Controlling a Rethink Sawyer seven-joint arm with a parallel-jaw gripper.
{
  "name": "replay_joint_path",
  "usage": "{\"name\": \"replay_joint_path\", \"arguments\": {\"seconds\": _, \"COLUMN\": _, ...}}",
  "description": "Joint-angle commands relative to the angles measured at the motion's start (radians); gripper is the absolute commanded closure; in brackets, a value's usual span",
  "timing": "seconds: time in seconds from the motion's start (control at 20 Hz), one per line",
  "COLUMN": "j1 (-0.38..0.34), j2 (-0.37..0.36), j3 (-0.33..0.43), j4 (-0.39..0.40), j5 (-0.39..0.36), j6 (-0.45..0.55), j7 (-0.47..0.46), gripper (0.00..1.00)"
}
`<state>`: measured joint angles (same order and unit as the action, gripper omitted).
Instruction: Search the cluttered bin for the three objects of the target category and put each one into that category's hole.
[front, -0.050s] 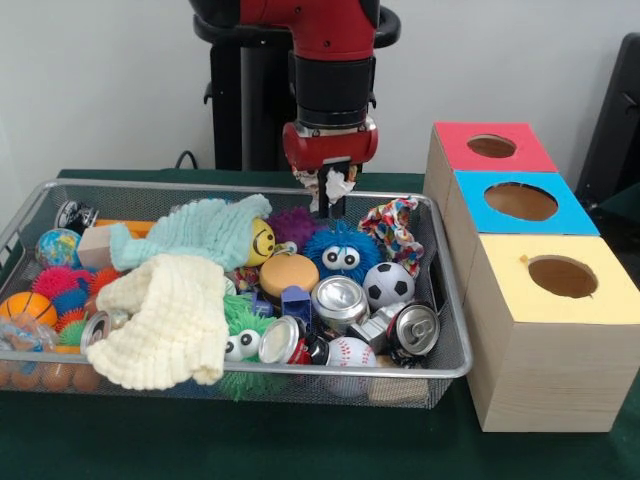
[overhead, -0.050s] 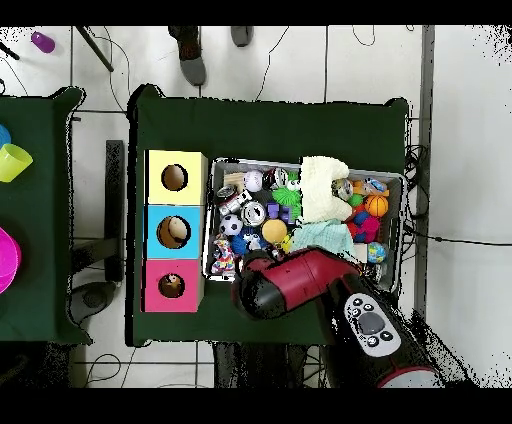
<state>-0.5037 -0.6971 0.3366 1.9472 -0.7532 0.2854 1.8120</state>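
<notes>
In the overhead view the red arm (overhead, -0.050s: 300, 280) covers the gripper and the middle of the bin's (overhead, -0.050s: 398, 180) lower edge, while in the front view the cream cloth (front, -0.050s: 165, 320) hides items beneath it and the bin's left edge is cut off.

Green table covering (front, -0.050s: 300, 445) below the gripper (front, -0.050s: 335, 195), black chair (front, -0.050s: 617, 110) well off to its side, green cup (overhead, -0.050s: 12, 160), pink plate (overhead, -0.050s: 5, 246) and purple item (overhead, -0.050s: 42, 41) well apart from it, a person's shoe (overhead, -0.050s: 192, 66) on the floor across the table.
</notes>
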Motion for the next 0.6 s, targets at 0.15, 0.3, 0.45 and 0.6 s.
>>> {"name": "replay_joint_path", "arguments": {"seconds": 0.15, "j1": -0.107, "j2": 0.070, "j3": 0.143, "j4": -0.147, "j5": 0.050, "j6": 0.251, "j7": -0.217, "gripper": 1.00}}
{"name": "replay_joint_path", "arguments": {"seconds": 0.3, "j1": -0.132, "j2": 0.096, "j3": 0.182, "j4": -0.192, "j5": 0.047, "j6": 0.301, "j7": -0.264, "gripper": 1.00}}
{"name": "replay_joint_path", "arguments": {"seconds": 0.45, "j1": -0.148, "j2": 0.111, "j3": 0.210, "j4": -0.210, "j5": 0.033, "j6": 0.323, "j7": -0.274, "gripper": 1.00}}
{"name": "replay_joint_path", "arguments": {"seconds": 0.6, "j1": -0.160, "j2": 0.121, "j3": 0.231, "j4": -0.218, "j5": 0.016, "j6": 0.333, "j7": -0.273, "gripper": 1.00}}
